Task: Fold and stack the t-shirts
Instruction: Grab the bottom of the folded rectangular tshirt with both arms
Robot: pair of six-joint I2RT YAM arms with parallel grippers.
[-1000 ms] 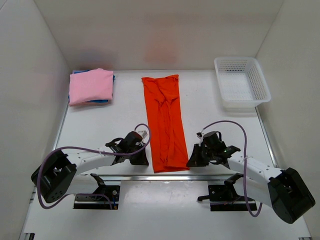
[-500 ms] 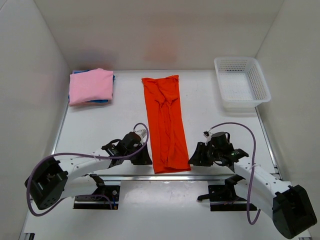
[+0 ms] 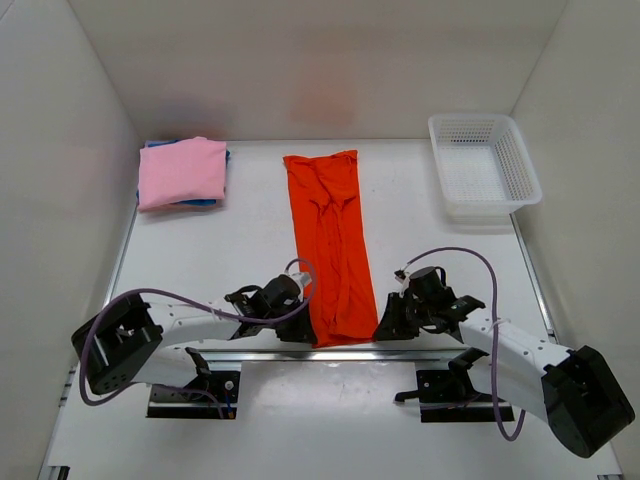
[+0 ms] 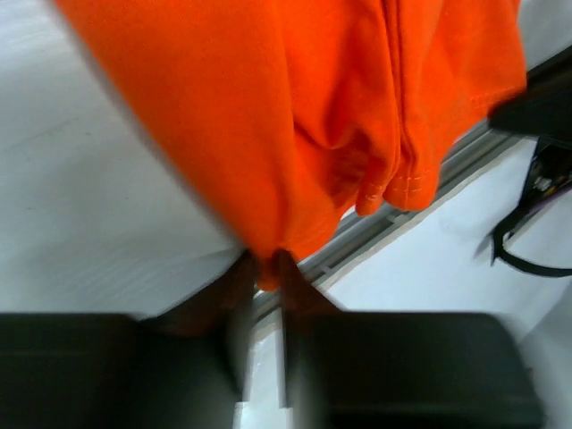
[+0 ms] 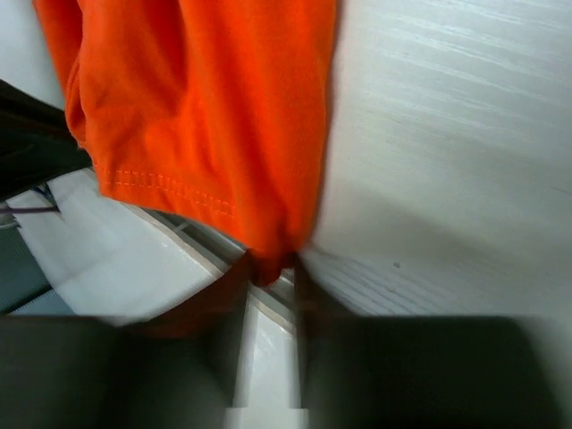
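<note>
The orange-red t-shirt lies as a long narrow strip down the middle of the table. Its near hem reaches the metal rail across the table. My left gripper is at the strip's near left corner. In the left wrist view that gripper stands slightly open with the orange corner between its tips. My right gripper is at the near right corner. Here too the gripper is narrowly open around the hem corner. A folded pink t-shirt lies on a blue one at the far left.
A white mesh basket stands at the far right. A metal rail runs across the table just under the hem. White walls close in the back and both sides.
The left gripper has gone from shut to slightly open and has moved inward onto the near left corner of the orange-red t-shirt. The shirt itself has not shifted.
</note>
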